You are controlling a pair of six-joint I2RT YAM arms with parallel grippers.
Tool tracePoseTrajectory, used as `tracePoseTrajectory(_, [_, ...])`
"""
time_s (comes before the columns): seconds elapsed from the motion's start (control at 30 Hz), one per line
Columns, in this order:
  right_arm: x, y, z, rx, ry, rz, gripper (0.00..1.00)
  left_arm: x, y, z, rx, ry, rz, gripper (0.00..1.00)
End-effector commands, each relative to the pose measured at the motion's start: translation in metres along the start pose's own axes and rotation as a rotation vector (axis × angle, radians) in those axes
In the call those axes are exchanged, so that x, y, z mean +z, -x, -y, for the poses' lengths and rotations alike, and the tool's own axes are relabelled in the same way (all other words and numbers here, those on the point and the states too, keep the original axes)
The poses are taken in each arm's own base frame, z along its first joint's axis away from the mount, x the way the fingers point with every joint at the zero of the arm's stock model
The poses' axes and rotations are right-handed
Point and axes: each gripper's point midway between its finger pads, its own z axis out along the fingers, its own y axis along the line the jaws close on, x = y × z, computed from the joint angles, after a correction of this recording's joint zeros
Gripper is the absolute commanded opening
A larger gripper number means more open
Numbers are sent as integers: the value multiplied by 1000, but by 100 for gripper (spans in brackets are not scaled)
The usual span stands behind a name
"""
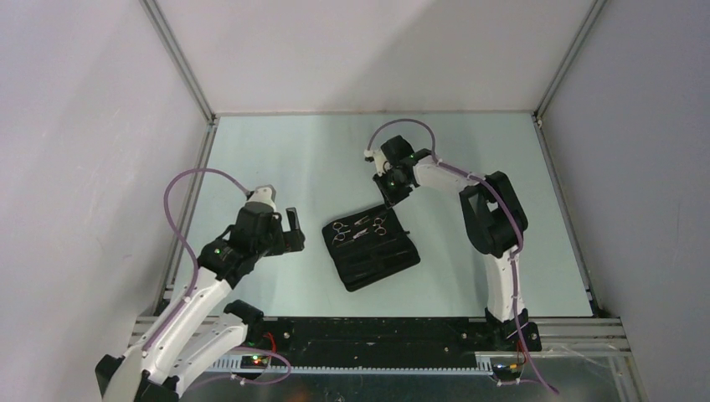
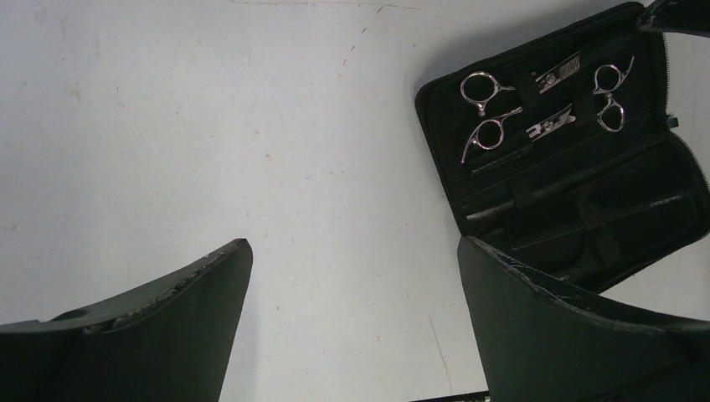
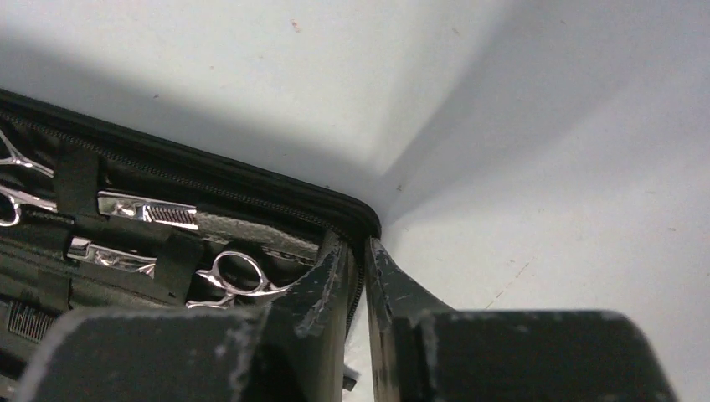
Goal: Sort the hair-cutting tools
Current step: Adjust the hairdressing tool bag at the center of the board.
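A black zip case lies open in the middle of the table. Two silver scissors are strapped in its far half. In the left wrist view they show with ring handles left and right. I can make out comb teeth against the black lining. My right gripper is at the case's far right corner, shut on the zip rim in the right wrist view, next to a scissor ring. My left gripper is open and empty, left of the case.
Grey walls with metal frame posts enclose the table on three sides. A black rail runs along the near edge between the arm bases. Bare table lies under the left gripper.
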Motion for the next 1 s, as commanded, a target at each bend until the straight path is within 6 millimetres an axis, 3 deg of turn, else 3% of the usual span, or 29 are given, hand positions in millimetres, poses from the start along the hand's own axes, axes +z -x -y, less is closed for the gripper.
tracePoseTrajectory(0.0, [2,-10,22,111,-69,9,13,-5,21,13,5,-48,48,100])
tracePoseTrajectory(0.1, [-11,-21,36,191,-142,32,6,-4,23,17,-4,-64,52,100])
tracePoseTrajectory(0.23, [-29,-57,38,382,-225,-2,0,-3,24,24,-25,-96,43,100])
tracePoseTrajectory(0.3, [-34,-90,29,475,-250,-40,0,-3,23,28,-41,-110,37,100])
tracePoseTrajectory(0.33, [-43,-91,25,496,-255,-15,0,-2,22,29,-48,-114,35,100])
tracePoseTrajectory(0.37, [-42,-110,18,550,-262,-35,0,-2,21,31,-66,-120,29,100])
tracePoseTrajectory(0.4, [-50,-112,12,564,-266,-10,0,-2,20,31,-75,-123,27,100])
tracePoseTrajectory(0.43, [-49,-130,5,612,-274,-35,0,-1,18,33,-90,-129,18,100])
tracePoseTrajectory(0.47, [-56,-130,-4,613,-264,-10,2,0,16,33,-110,-130,13,100])
tracePoseTrajectory(0.5, [-55,-144,-12,638,-264,-29,5,1,14,34,-122,-136,9,100])
tracePoseTrajectory(0.6, [-69,-144,-45,615,-188,37,14,6,6,40,-174,-163,-12,100])
tracePoseTrajectory(0.7, [-85,-134,-61,607,-94,100,28,9,0,53,-222,-231,-43,100])
tracePoseTrajectory(0.83, [-105,-110,-54,617,2,204,39,16,2,72,-290,-317,-43,99])
tracePoseTrajectory(0.97, [-116,-87,-29,667,76,302,47,30,14,85,-327,-357,-28,98])
